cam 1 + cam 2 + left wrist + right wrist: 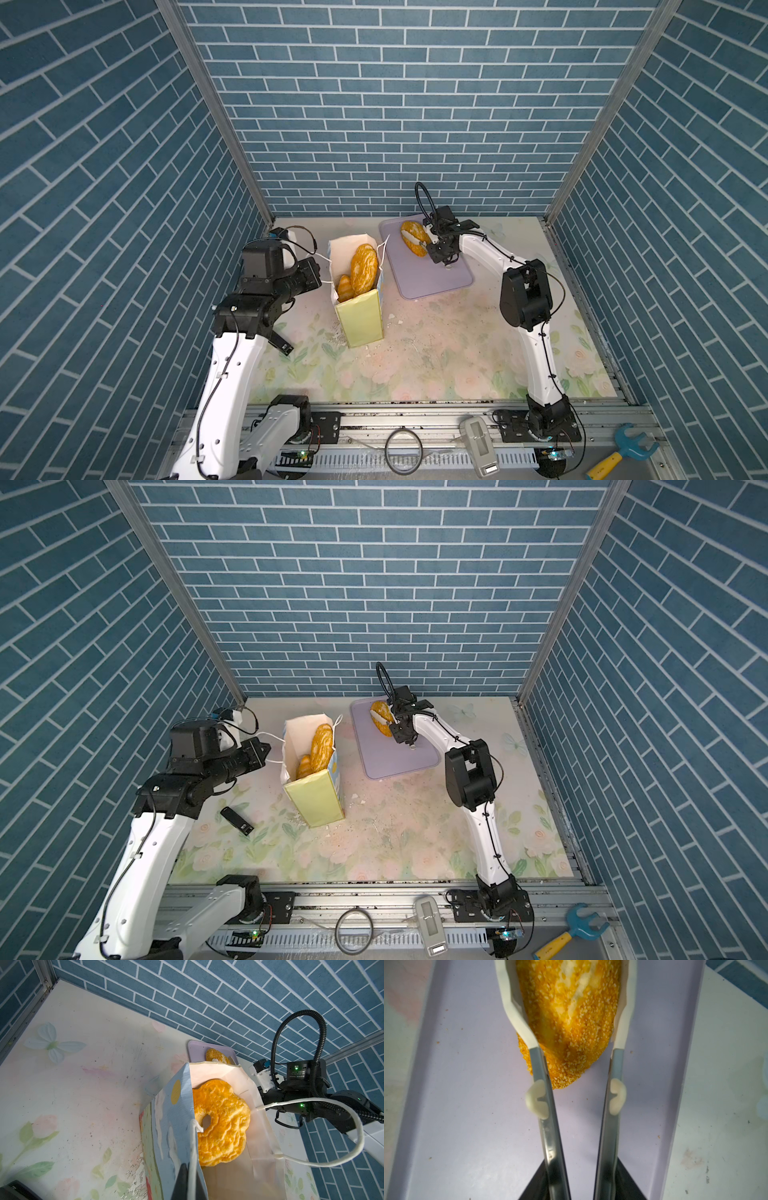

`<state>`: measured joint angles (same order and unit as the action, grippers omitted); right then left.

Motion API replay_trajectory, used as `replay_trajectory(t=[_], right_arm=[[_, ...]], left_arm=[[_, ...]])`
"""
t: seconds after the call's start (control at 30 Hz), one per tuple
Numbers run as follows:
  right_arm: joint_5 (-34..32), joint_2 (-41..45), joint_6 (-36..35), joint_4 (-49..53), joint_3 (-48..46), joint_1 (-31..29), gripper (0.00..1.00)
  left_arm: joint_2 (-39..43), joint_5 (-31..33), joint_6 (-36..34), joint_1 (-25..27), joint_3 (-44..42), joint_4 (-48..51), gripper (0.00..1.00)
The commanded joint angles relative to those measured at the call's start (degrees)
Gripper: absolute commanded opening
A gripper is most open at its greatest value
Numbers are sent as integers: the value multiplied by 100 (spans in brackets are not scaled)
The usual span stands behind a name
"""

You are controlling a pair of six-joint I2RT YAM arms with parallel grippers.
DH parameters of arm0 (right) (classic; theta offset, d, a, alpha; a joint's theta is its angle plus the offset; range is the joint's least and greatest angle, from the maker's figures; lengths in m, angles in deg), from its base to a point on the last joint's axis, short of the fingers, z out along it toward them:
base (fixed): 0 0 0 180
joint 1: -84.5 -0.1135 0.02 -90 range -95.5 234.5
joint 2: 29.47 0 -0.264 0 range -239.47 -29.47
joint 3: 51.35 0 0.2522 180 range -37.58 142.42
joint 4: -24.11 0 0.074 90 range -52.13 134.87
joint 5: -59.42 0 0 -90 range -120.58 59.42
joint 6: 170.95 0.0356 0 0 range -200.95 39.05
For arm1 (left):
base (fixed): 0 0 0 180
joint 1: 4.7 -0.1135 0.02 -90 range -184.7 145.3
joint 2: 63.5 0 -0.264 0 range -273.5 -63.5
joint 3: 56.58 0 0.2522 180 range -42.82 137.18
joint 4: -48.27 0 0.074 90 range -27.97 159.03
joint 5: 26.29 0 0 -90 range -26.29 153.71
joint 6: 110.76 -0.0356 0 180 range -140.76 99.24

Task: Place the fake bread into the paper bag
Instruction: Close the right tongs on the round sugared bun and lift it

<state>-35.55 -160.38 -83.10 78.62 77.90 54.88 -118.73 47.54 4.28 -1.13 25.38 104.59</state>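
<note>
The paper bag stands upright left of centre, mouth open. Inside it stands a large ring-shaped bun, with a smaller golden piece beside it. My left gripper is shut on the white cord handle at the bag's near rim. An oval crumbed loaf of fake bread lies on the lavender tray. My right gripper is shut on metal tongs; their white tips touch the loaf on both sides.
A small black bar lies on the floral table by the left arm. Crumbs are scattered right of the bag. On the front rail sit a white device, a cable loop and a blue-and-yellow toy wrench. Blue brick walls enclose three sides.
</note>
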Motion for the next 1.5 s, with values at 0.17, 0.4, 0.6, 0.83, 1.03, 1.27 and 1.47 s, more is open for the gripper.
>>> replay_trajectory(t=[0.17, 0.4, 0.6, 0.83, 1.03, 1.27, 1.47], right_arm=[[-32, 1323, 102, 380, -620, -61, 34], [-65, 2068, -57, 752, -1340, -61, 31], [-83, 2268, 48, 841, -1799, -60, 34], [-162, 2209, 570, 1116, -1683, -57, 46], [-189, 2017, 809, 1547, -1175, -87, 52], [-199, 1519, 1006, 1887, -742, -122, 53], [18, 1210, 1032, 2136, -379, -183, 53]], left_arm=[[143, -89, -33, 21, -81, -58, 0], [131, -209, -39, 18, -27, -73, 0], [261, -255, 29, 21, -125, -121, 0], [371, -265, 99, 21, -193, -141, 0], [383, -272, 133, 21, -240, -178, 0], [346, -273, 133, 21, -264, -184, 0], [309, -264, 93, 21, -246, -183, 0]])
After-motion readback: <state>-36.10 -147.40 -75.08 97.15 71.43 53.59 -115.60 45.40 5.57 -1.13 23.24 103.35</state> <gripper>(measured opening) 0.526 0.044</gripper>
